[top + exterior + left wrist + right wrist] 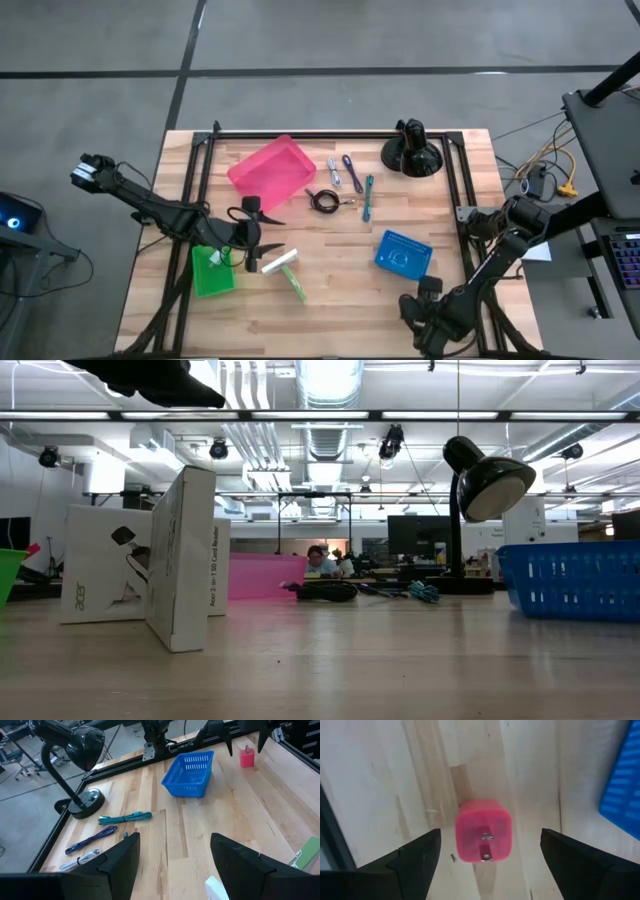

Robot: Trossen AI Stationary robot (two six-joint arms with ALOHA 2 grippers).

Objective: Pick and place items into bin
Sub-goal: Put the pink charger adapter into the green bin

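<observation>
A pink plug block (483, 831) stands on the table with its two metal prongs up. My right gripper (490, 836) hangs open over it near the table's front right, pointing down, one finger on either side and apart from it. From the left wrist view, the pink plug block (246, 758) sits clear below those fingers. My left gripper (268, 232) waits open above the table's left middle, holding nothing. A black coiled cable (323, 201) and white (333, 172), purple (352, 172) and teal (368, 197) cables lie at the table's middle.
A blue basket (403, 252) stands just beyond the right gripper, a pink bin (270, 170) at the far left middle, a green bin (212, 271) at the near left. A white box (283, 268) lies by the green bin. A black lamp (412, 155) stands at the far side.
</observation>
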